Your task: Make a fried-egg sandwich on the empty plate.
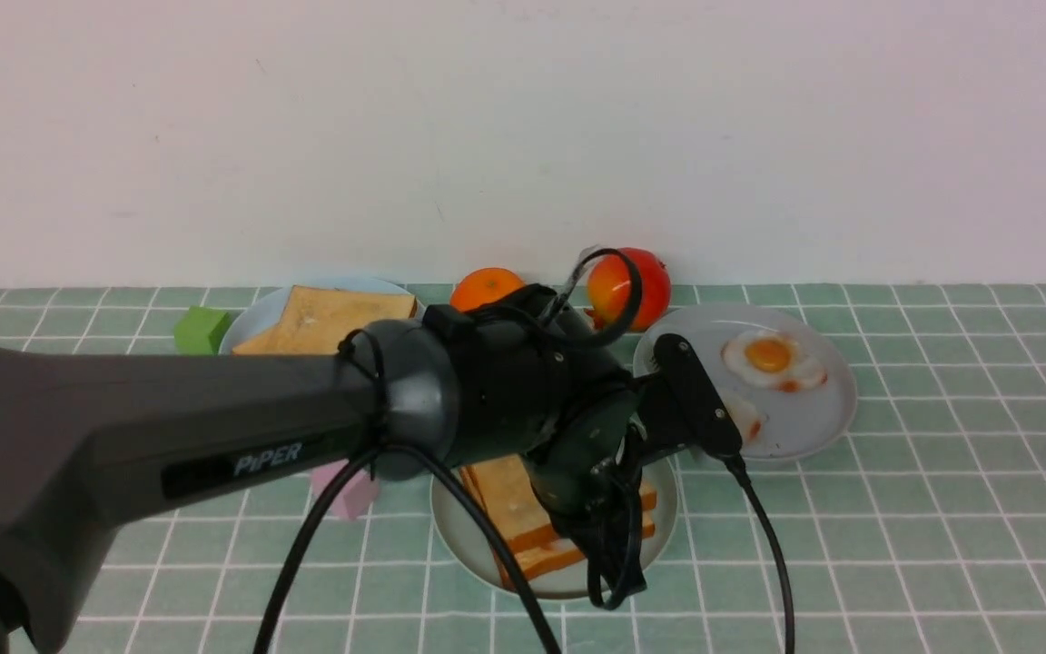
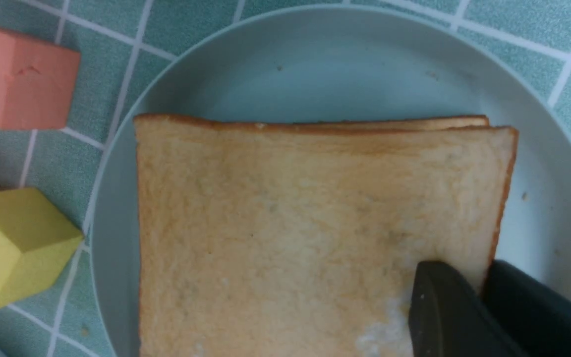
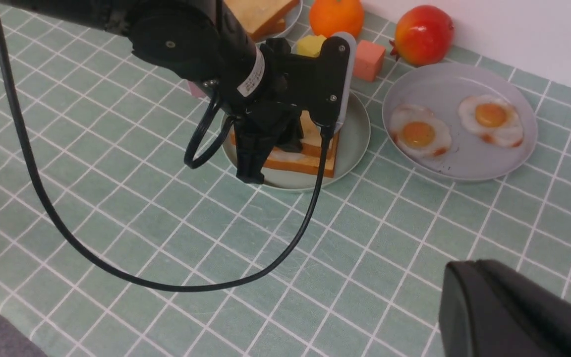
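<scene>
- Plate point(image 2: 345, 64): mint, directly under the left jaws.
- Egg plate point(image 3: 464, 163): two loose eggs, near the left jaws on the right arm's side.
- Sandwich point(image 3: 305, 161): on the plate, white egg showing between two toasts.
- Left gripper point(image 2: 481, 292): jaws nearly closed, pinching a corner edge of the top slice point(image 2: 315, 238).
- Right gripper point(image 3: 469, 277): jaws together, empty, well apart from the sandwich.
- Pink block point(image 2: 18, 79), yellow block point(image 2: 13, 248): off the plate, across the sandwich from the left jaws.

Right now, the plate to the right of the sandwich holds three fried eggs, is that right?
Not quite. That plate to the right of the sandwich holds two fried eggs, not three. The right wrist view shows both plainly, lying side by side.
</scene>
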Robot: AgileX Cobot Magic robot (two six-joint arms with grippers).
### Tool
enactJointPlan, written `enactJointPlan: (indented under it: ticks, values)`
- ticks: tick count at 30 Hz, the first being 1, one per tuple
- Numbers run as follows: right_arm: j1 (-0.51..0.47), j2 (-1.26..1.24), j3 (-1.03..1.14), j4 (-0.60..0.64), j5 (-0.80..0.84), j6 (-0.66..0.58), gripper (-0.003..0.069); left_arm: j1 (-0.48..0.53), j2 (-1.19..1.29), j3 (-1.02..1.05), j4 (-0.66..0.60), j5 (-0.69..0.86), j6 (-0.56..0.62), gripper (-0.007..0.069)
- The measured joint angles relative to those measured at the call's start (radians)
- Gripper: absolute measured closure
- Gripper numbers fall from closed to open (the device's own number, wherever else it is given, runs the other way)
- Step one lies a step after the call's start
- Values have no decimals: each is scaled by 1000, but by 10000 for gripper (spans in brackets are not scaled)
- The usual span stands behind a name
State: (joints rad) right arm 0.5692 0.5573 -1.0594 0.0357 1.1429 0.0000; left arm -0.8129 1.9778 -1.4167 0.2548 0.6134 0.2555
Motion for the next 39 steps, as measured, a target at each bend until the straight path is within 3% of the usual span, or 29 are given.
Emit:
enactJointPlan:
  ticks: [5, 10, 16, 21, 32, 39]
  values:
    - [0, 0, 0, 14, 0, 0, 654, 0, 0, 0, -5, 3, 0, 556]
    - [0, 0, 0, 40, 0, 0, 654, 0, 0, 0, -10, 4, -1, 473]
    - [0, -8, 0, 58, 6, 0, 654, 0, 0, 0, -12, 4, -46, 315]
    - [0, -9, 0, 62, 12, 0, 654, 0, -2, 0, -4, 5, -72, 287]
    - [0, -14, 0, 63, 16, 0, 654, -9, -142, 1, -54, 63, -148, 291]
    - [0, -43, 0, 49, 27, 0, 655, -81, -582, 32, -87, 58, -288, 479]
